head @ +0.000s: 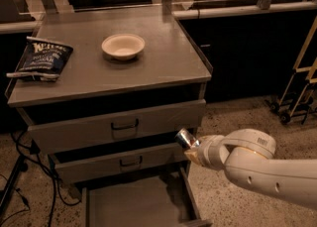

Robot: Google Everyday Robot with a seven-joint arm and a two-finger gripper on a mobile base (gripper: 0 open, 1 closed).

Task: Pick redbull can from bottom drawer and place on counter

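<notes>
The redbull can (184, 138) shows as a small shiny metal end, held in the air by the front right corner of the middle drawer (119, 164). My gripper (192, 147) is shut on the can, and my white arm (257, 166) reaches in from the lower right. The bottom drawer (133, 203) is pulled open below, and its flat grey floor shows bare. The counter (158, 67) is the grey cabinet top above, well higher than the can.
A white bowl (123, 46) sits mid-counter and a dark blue chip bag (42, 58) lies at its left edge. The top drawer (124, 122) is slightly ajar. Cables (20, 171) trail on the floor at left. A wheeled cart (297, 92) stands at right.
</notes>
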